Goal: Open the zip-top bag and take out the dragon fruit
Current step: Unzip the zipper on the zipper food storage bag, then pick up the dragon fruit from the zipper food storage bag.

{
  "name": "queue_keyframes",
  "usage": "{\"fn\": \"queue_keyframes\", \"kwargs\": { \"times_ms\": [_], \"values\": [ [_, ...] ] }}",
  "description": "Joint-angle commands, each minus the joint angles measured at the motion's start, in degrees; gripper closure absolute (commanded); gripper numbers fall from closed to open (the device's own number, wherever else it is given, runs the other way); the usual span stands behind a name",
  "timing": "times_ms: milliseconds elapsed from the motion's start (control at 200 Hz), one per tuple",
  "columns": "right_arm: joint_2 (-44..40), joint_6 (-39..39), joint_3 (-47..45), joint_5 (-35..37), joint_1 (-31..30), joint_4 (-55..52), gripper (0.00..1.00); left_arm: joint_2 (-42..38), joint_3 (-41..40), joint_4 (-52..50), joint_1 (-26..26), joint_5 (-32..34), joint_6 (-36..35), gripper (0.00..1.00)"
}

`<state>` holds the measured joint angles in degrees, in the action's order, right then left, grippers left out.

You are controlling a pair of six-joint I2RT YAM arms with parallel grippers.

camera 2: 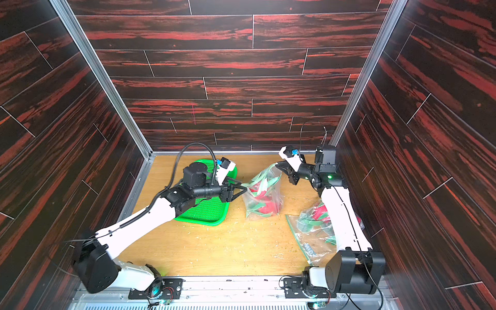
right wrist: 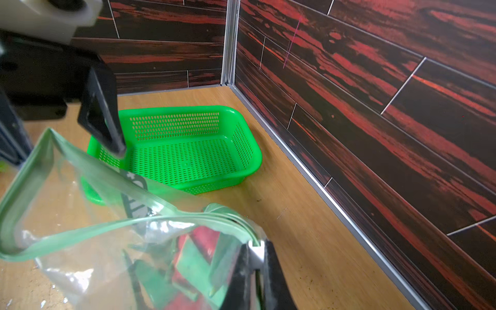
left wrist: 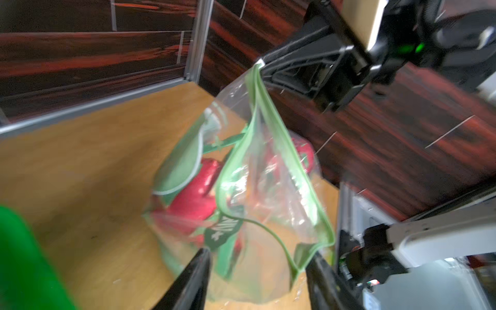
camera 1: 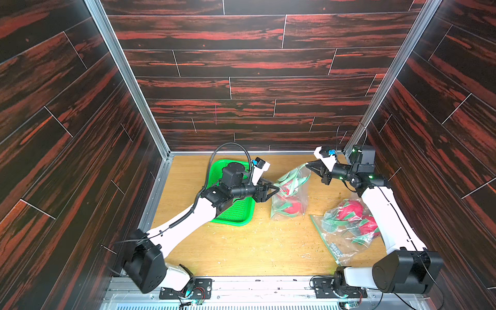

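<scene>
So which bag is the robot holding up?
The bag in the middle, beside the green basket: the right gripper pinches its top corner, so it stands up open. The other bag lies flat by the right arm.

left arm (camera 1: 188, 217) reaches from the near-left corner of the worktop (camera 1: 241, 249) toward its middle, forearm low, wrist about level; left end effector (camera 1: 276, 189) points toward the right edge, fingers (left wrist: 193, 279) spread apart, clamping nothing; right arm (camera 1: 386, 214) runs along the right edge to the far-right corner, wrist folded back toward centre; right end effector (camera 1: 309, 165) pinched closed on the top rim of the zip-top bag (camera 1: 292, 193)
</scene>
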<state>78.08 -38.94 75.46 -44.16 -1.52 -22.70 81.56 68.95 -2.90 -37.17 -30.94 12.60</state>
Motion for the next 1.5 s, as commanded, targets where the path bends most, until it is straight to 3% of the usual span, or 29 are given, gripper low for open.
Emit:
{"fn": "queue_keyframes", "kwargs": {
  "times_ms": [0, 125, 246, 441, 646, 877, 942, 992, 1087, 1132, 1283, 1493],
  "values": [
    [-0.8, -1.7, 0.5, -2.9, -0.7, 2.2, 1.0, -5.7, 7.5, -12.8, -0.2, 7.3, -3.1, 0.32],
    [-0.9, -2.5, 0.9, -3.6, -1.2, 2.0, 1.0, -5.0, 15.5, -23.1, -0.3, 13.3, -3.8, 0.29],
    [-1.1, -3.3, 1.3, -5.0, -1.7, 1.8, 1.0, -2.4, 20.5, -26.0, -0.8, 12.7, -1.9, 0.26],
    [-1.4, -5.7, 2.2, -7.3, -3.3, 0.2, 1.0, 6.4, 30.7, -38.0, -1.1, 13.3, -7.5, 0.26],
    [-2.3, -9.2, 1.8, -9.3, -4.0, -2.5, 1.0, 13.1, 35.7, -42.0, -1.0, 15.0, -12.8, 0.25],
    [-4.0, -10.2, 0.4, -9.9, -4.1, -2.2, 1.0, 17.9, 37.2, -42.0, -0.8, 8.8, -12.9, 0.26],
    [-4.0, -10.3, 0.5, -9.8, -4.0, -2.6, 1.0, 18.5, 37.1, -41.7, -0.9, 6.5, -12.5, 0.33],
    [-4.1, -10.2, 0.4, -9.7, -4.0, -2.8, 1.0, 18.5, 37.2, -40.9, -0.9, 5.6, -11.9, 0.46],
    [-4.1, -8.7, 0.2, -9.1, -4.1, -2.0, 0.98, 20.8, 38.2, -39.5, -0.9, 3.5, -9.2, 0.89],
    [-4.1, -6.7, 0.2, -8.3, -4.1, -1.3, 0.92, 20.8, 38.3, -38.5, -0.8, 3.2, -7.8, 1.0],
    [-4.4, 4.0, 1.7, -3.4, -4.1, -0.1, 0.77, 18.4, 36.0, -30.7, -1.1, 5.0, 1.4, 1.0],
    [-4.4, 26.7, 9.2, 1.2, -4.0, -4.3, 0.62, 14.3, 35.3, -23.5, -2.6, 14.7, 13.3, 1.0]
  ]
}}
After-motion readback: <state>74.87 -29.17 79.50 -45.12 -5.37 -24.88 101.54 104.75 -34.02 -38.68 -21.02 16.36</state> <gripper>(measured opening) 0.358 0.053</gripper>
